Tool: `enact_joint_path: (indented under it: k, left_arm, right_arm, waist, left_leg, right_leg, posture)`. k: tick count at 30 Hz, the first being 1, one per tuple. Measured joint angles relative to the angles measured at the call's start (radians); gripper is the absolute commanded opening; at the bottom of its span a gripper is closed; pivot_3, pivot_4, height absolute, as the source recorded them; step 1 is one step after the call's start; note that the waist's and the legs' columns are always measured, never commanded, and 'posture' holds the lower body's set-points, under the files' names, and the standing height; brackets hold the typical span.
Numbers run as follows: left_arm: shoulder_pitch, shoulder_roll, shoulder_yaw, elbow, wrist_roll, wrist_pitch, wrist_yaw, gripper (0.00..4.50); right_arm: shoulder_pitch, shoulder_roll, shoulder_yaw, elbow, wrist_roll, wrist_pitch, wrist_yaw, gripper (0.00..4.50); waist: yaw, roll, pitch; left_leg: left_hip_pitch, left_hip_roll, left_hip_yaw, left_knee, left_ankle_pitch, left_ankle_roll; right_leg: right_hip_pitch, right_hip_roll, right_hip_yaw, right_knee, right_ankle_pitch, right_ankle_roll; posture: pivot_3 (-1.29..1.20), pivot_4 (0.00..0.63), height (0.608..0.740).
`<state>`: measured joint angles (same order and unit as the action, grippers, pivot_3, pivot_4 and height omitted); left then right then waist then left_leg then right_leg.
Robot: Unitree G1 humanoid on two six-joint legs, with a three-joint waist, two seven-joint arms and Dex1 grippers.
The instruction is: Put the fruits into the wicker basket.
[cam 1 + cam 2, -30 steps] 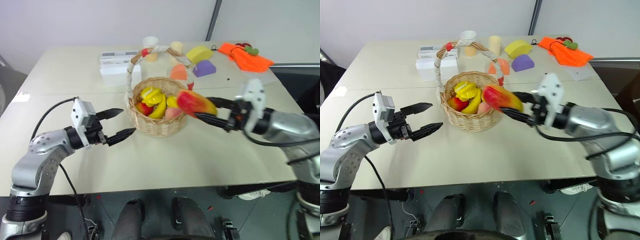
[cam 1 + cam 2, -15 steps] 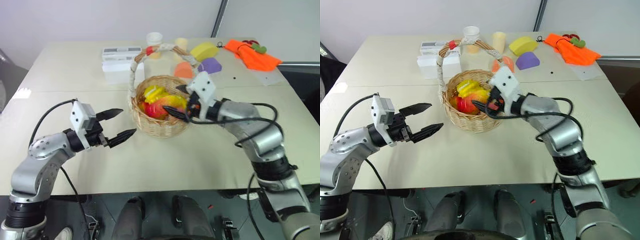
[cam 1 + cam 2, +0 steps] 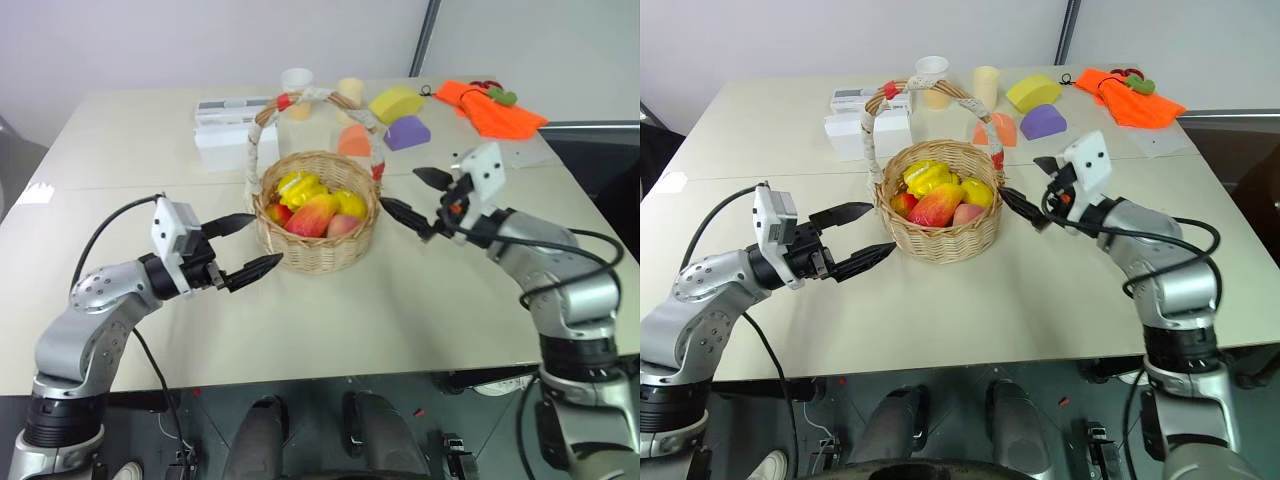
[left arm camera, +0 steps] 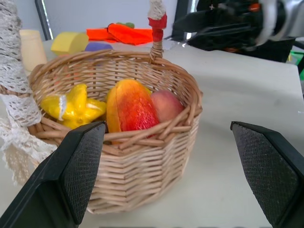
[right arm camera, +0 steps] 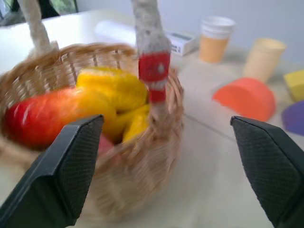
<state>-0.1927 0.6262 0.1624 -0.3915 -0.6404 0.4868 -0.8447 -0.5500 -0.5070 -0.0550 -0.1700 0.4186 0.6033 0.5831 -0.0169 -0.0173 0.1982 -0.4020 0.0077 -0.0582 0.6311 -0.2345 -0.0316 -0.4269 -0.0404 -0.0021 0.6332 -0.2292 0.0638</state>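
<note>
The basket [image 3: 318,215] stands at table centre with the mango [image 3: 313,214] and the peach [image 3: 343,225] both inside it, the mango lying across the middle and the peach at its 4 o'clock against the rim; yellow fruit pieces [image 3: 301,187] sit at the basket's 11 o'clock. The right gripper [image 3: 416,197] hangs just beside the basket at its 3 o'clock, jaws spread wide and empty. The left gripper [image 3: 243,248] hangs near the basket at its 8 o'clock, jaws likewise wide and empty. By this layout the fruit placing appears complete, but the task is still under way. Hazards from here: the right fingers point toward the handle's red band [image 3: 379,171], so any sweep toward the basket could hook the handle and tip or drag it; the left fingers point at the basket wall, so a forward push could shove it across the table [image 3: 330,310]. The mango lies high in the basket and could roll out if the basket is jolted. A white box [image 3: 225,133] at the basket's 10 o'clock carries printing too small to read; no other writing is legible.
</note>
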Motion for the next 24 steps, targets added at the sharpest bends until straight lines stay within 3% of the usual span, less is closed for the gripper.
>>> enact_joint_path:
  k: [9, 13, 20, 24]
  left_arm:
    - [0.007, -0.008, -0.010, -0.012, -0.001, 0.001, 0.019, 4.50]
    - [0.017, -0.013, -0.016, -0.017, -0.001, 0.001, 0.021, 4.50]
    - [-0.004, -0.016, -0.028, -0.007, 0.000, -0.001, 0.016, 4.50]
    - [-0.030, -0.028, -0.051, 0.015, 0.007, -0.005, 0.006, 4.50]
  right_arm:
    - [-0.048, 0.086, -0.001, 0.126, -0.019, -0.047, -0.034, 0.05]
    - [-0.028, 0.075, -0.041, 0.104, -0.003, -0.045, -0.040, 0.05]
    - [0.015, -0.075, -0.318, 0.097, -0.001, -0.073, -0.155, 0.05]
    - [0.052, -0.159, -0.414, 0.215, -0.083, -0.133, -0.253, 0.05]
  waist:
    - [0.004, 0.000, 0.000]
    - [0.006, 0.000, 0.000]
    - [0.009, 0.000, 0.000]
    - [0.005, 0.000, 0.000]
  left_leg:
    - [-0.001, 0.000, 0.000, 0.000, 0.000, 0.000]
    - [-0.001, 0.000, 0.000, 0.000, 0.000, 0.000]
    - [-0.002, -0.001, 0.001, 0.001, 0.000, 0.000]
    - [-0.002, -0.001, 0.001, 0.001, 0.000, 0.000]
  right_leg:
    - [0.000, -0.001, 0.000, 0.000, 0.000, 0.000]
    - [0.000, 0.000, 0.000, 0.000, 0.000, 0.000]
    - [0.000, -0.002, 0.000, -0.002, 0.000, 0.000]
    - [0.000, -0.002, 0.000, -0.001, 0.000, 0.000]
  posture:
    - [0.00, 0.150, 0.740]
    - [0.00, 0.150, 0.740]
    - [0.00, 0.150, 0.740]
    - [0.00, 0.150, 0.740]
